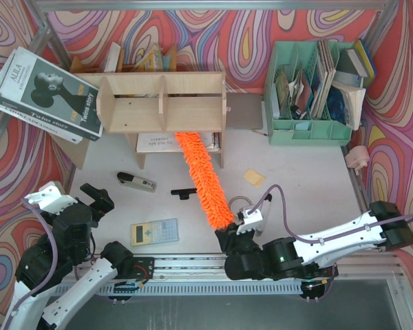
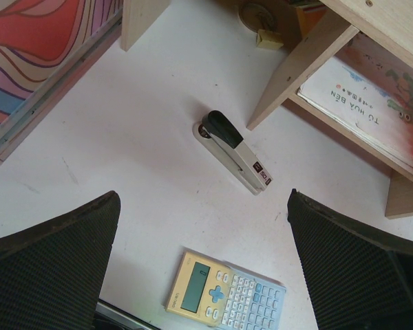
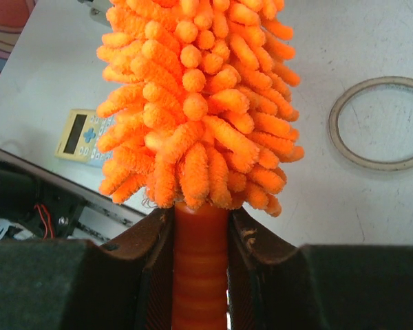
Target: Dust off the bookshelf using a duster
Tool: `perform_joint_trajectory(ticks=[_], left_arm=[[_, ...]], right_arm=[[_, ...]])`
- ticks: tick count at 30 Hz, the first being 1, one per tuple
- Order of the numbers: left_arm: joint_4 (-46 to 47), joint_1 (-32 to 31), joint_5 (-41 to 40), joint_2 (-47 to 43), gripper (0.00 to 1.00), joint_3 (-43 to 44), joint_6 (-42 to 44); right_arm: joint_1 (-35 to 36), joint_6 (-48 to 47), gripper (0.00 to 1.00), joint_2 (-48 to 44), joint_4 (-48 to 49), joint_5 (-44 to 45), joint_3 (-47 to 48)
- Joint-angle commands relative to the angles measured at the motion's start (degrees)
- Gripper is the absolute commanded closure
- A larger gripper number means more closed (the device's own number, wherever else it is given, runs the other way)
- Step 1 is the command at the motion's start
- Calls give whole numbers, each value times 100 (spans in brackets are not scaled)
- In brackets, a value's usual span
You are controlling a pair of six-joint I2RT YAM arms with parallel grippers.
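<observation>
The plywood bookshelf [image 1: 162,103] stands at the back centre of the white table; its leg and lower board show in the left wrist view [image 2: 299,65]. The orange fluffy duster [image 1: 205,177] runs from my right gripper up to the shelf, its tip above the shelf's lower board. My right gripper [image 1: 228,234] is shut on the duster's orange handle [image 3: 200,261], with the fluffy head [image 3: 196,96] just ahead of the fingers. My left gripper [image 1: 96,196] is open and empty, hovering above the table left of the calculator [image 2: 226,297].
A stapler [image 1: 136,181], a calculator [image 1: 154,232], a small black object [image 1: 183,193], a yellow note [image 1: 254,177] and a tape ring [image 3: 382,122] lie on the table. A mint-green file organizer [image 1: 310,103] stands at back right. Books [image 1: 45,93] lean at left.
</observation>
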Motion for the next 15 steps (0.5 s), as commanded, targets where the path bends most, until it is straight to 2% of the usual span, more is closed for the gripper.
perform_joint_trajectory(ticks=[1,10,15], left_arm=[[38,-34,14,8,2,-35,102],[56,-29,56,-18,2,-44,115],[74,-28,67,-120,2,-54,117]], right_arm=[[-388,-853,100,-89,998,-65,-39],[-1214,-2131,100,721,2431,-1258,407],[-1296,-2682,100,1509,2726,-1592,1147]])
